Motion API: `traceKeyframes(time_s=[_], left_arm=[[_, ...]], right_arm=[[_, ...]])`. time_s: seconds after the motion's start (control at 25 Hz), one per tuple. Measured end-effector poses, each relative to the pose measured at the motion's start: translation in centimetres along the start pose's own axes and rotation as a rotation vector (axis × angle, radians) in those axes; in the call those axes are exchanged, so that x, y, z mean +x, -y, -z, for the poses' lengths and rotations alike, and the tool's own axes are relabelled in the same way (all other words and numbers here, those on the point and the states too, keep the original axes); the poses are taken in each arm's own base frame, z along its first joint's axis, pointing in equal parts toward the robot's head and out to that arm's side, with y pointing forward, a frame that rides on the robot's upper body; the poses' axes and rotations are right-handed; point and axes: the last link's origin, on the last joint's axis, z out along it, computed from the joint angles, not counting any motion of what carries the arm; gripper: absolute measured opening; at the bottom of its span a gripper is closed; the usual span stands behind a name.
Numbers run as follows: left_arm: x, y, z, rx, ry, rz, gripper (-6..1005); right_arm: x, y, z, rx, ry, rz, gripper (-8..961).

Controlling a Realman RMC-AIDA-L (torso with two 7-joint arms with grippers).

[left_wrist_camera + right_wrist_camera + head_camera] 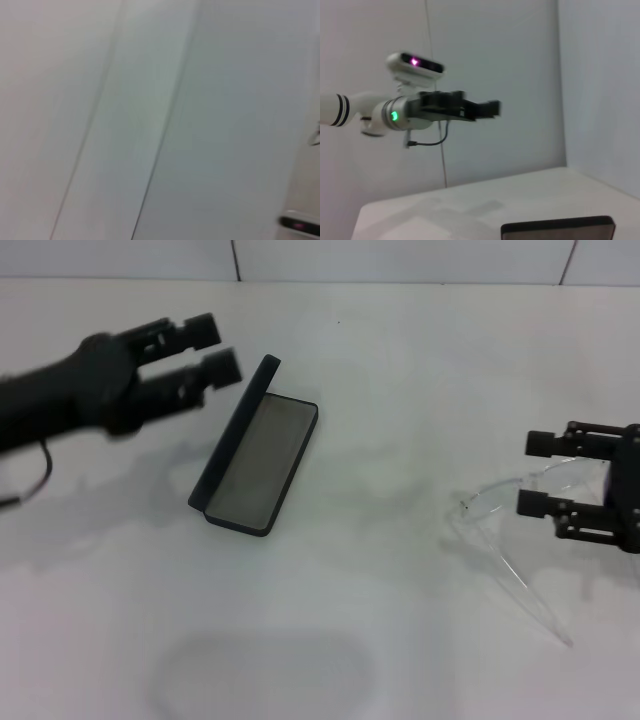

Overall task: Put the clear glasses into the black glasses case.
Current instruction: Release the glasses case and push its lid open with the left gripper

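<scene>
I've got the right gripper [535, 472] at three o'clock, fingers parted well above the clear glasses [500, 540] on the table [380, 640]. Left gripper [222, 348], fingers apart and empty, hovers at ten o'clock beside the open black glasses case [255, 455].

White table [400, 360]: open case [262, 455], glasses [500, 540].

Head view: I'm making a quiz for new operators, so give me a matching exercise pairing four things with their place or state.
Things:
1. black glasses case
2. clear glasses
3. left hand
4. right hand

States:
A. open, high above the glasses
B. open, in the air beside the raised lid
C. lid up, grey lining showing
D. on the table, outside the case

Pairs: 1-C, 2-D, 3-B, 4-A
</scene>
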Motion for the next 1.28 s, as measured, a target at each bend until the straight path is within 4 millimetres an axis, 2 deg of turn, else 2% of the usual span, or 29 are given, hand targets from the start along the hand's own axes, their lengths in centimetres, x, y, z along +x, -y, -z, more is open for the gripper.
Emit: traceKeyframes(time_s=[0.12,0.24,0.48,0.64,0.84,1.28], left_arm=[[2.9,1.7,-2.2,0.085,0.180,0.087,692],[4.7,3.0,-4.0,0.215,0.374,0.142,692],[6.0,4.3,-8.7,0.504,0.772,0.203,691],[5.1,4.2,-11.1,0.552,0.900,0.167,691],[3.4,4.6,-12.9,0.649,0.994,0.092,692],[1.5,5.4,-13.9,0.708,1.022,0.060,691]], right_arm=[[-0.1,-0.1,0.7,0.015,0.031,-0.013,624],[-0.1,-0.2,1.2,0.026,0.056,-0.026,623],[0.3,-0.5,1.4,0.033,0.065,-0.049,622],[0.4,-0.4,1.3,0.030,0.070,-0.058,621],[0.4,-0.4,1.0,0.026,0.084,-0.056,620],[0.9,-0.6,0.7,0.021,0.092,-0.078,618]])
